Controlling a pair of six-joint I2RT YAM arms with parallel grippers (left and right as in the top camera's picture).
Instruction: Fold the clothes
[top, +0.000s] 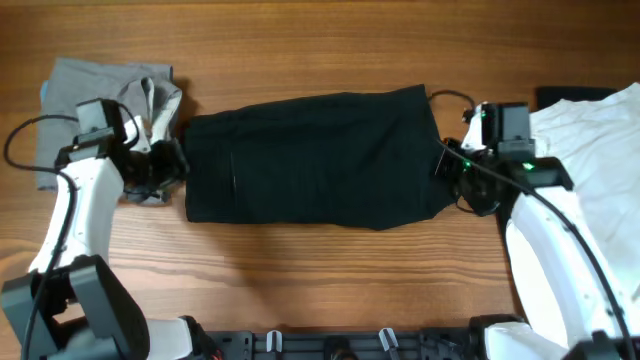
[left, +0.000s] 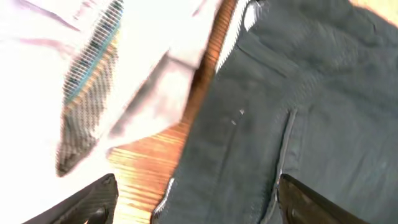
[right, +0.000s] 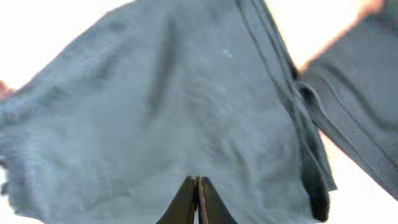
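A black garment (top: 310, 160) lies flat in a wide rectangle in the middle of the wooden table (top: 320, 50). My left gripper (top: 170, 160) is at its left edge; in the left wrist view its fingers (left: 196, 186) are wide open, straddling the garment's hem (left: 298, 112) and bare wood. My right gripper (top: 448, 168) is at the garment's right edge. In the right wrist view its fingers (right: 197, 180) are pressed together over the dark cloth (right: 174, 99), and no fold shows between them.
A grey garment pile (top: 100, 90) lies at the far left, just behind my left gripper; its striped band shows in the left wrist view (left: 93, 81). A white garment (top: 590, 140) lies at the far right beside my right arm.
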